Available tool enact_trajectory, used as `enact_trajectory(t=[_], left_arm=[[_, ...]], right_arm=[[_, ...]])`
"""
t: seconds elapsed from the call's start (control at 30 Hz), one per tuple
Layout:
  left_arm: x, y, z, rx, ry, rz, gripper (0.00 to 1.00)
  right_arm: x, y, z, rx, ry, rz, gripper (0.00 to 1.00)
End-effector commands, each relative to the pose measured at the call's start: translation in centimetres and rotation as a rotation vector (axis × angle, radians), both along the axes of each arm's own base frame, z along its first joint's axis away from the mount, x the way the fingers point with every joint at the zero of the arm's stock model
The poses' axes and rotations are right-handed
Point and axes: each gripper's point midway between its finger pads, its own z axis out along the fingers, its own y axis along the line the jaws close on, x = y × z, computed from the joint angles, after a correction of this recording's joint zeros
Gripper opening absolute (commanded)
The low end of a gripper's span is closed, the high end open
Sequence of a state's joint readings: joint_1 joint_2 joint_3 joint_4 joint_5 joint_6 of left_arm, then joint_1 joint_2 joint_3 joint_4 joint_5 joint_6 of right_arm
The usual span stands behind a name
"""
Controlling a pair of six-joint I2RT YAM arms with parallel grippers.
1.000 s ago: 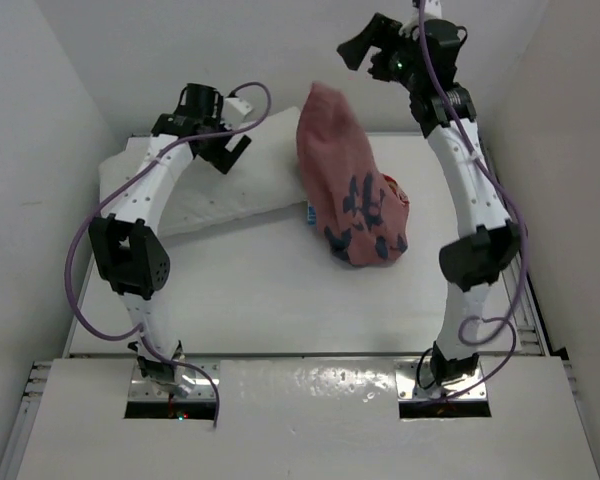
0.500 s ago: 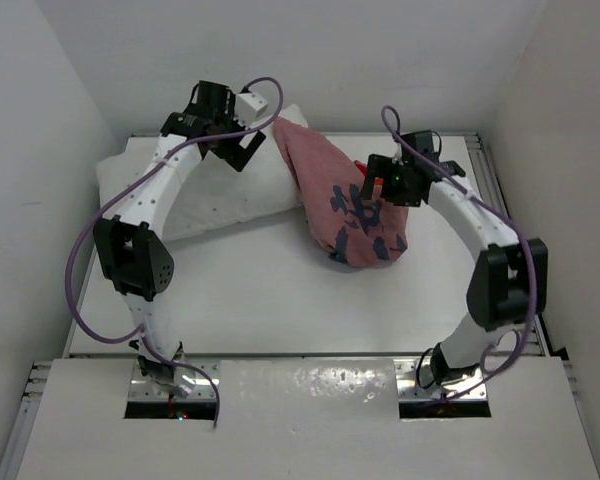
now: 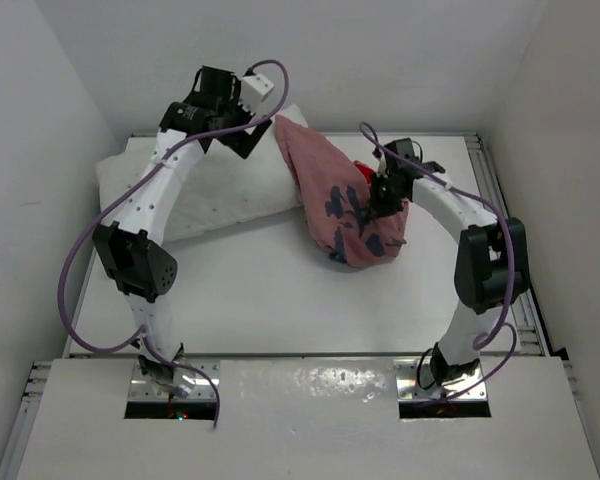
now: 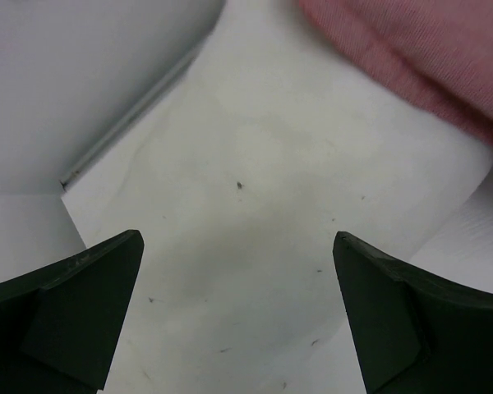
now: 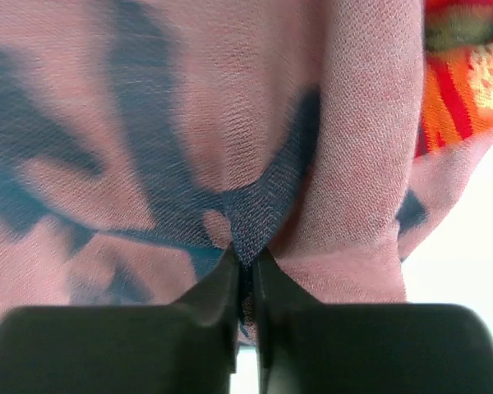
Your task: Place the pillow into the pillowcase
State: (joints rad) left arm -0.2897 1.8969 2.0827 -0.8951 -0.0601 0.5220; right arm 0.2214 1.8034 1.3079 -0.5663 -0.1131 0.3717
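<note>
Pillow point(image 3: 230, 190) first: lay flat on the table point(image 3: 280, 290), not inside anything yet. Stretched long from left to right, with the right end a little farther back.

Found the pillowcase point(image 3: 350, 205) bunched in a tall heap right up against the pillow's right end. Showed its pale pink inside with dark blue marks. Showed a small peek of red and orange print on the side away from the pillow. Could not spot its open mouth.

Saw the left arm point(image 3: 152, 192) reaching across the pillow. Saw the left jaws spread wide above the pillow's back right corner, gripping nothing. Saw the right arm point(image 3: 450, 203) bent in from the side away from the pillow. Saw the right jaws pinched tight on a fold of the pillowcase.

Judged the left jaws much nearer the pillow. Placed the pillow to the left of the right jaws, with part of the heap in between. Guessed the mouth of the pillowcase would need to open toward the pillow's right end, so the pillow could slide in the long way.

Looked for words or labels. Found none to read, only blurry blue shapes.
</note>
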Motion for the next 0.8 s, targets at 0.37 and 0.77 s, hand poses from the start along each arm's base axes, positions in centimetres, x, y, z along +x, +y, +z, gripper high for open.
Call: enact_trajectory(t=[0.37, 0.77], left_arm=[[-4.4, -2.9, 12.2, -0.076, -0.257, -0.024, 1.0], [-5.1, -1.9, 12.8, -0.042, -0.29, 0.007, 1.0]], right_arm=[[-6.5, 7.0, 46.5, 0.468, -1.361, 0.296, 0.0], [10.0, 0.5, 33.7, 0.214, -0.909, -0.299, 0.0]])
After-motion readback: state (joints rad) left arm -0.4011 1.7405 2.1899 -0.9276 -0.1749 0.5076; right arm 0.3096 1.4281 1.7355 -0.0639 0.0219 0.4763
